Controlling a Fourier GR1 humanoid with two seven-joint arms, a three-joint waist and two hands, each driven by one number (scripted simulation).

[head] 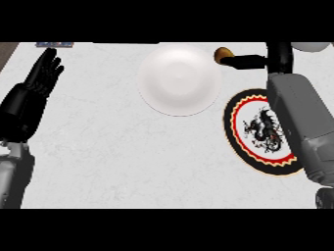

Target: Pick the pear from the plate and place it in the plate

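Note:
A brownish-yellow pear [222,53] shows just past the upper right rim of the plain white plate [180,81], at the tips of my right hand [250,61]. The hand's black fingers point left and close on the pear, hiding only its lower right part. My right forearm runs up the right side and covers the right part of a black plate [250,128] with a dragon and a red and yellow border. Nothing lies on the visible part of either plate. At the left edge my left hand [35,86] rests open with its fingers up, far from both plates.
A small blue object [54,44] lies at the counter's far left edge. Part of a white rounded object [311,46] shows at the far right corner. Wooden floor borders the white counter [111,142] on both sides.

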